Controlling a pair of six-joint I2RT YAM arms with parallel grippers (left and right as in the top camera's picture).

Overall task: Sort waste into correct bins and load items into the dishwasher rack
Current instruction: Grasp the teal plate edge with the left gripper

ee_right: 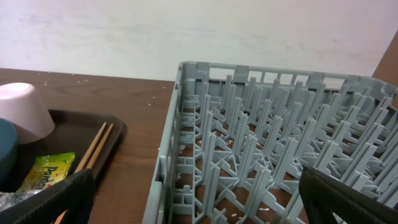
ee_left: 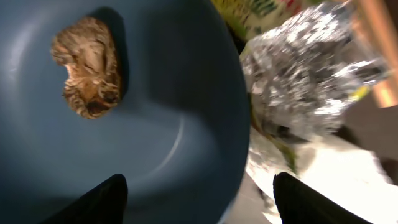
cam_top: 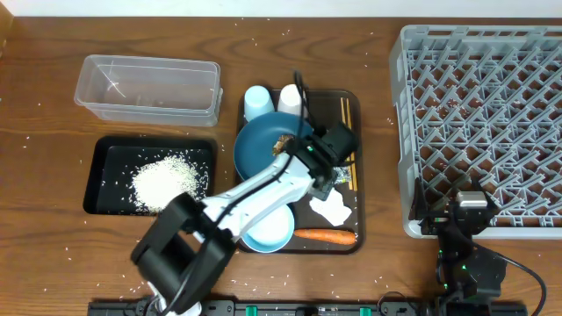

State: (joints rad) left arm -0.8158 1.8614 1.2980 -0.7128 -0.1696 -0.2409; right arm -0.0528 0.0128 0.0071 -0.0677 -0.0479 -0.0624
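Left fingers (ee_left: 102, 202) stand wide apart, empty, over the blue plate (ee_left: 168, 124).

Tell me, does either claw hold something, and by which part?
Nothing is held. The left claw is open over the rim of the blue plate; the right claw is open, empty.

- Blue plate (ee_left: 161, 93): fills the left and centre of the view.
- Brown food lump (ee_left: 87, 65): lies on the plate, upper left.
- Snack wrapper (ee_left: 305, 74): crumpled, silver lining outward, just beside the plate's right rim.
- White napkin (ee_left: 336, 168): below the wrapper.
- Left gripper (ee_left: 202, 202): dark fingertips spread wide, holding nothing.
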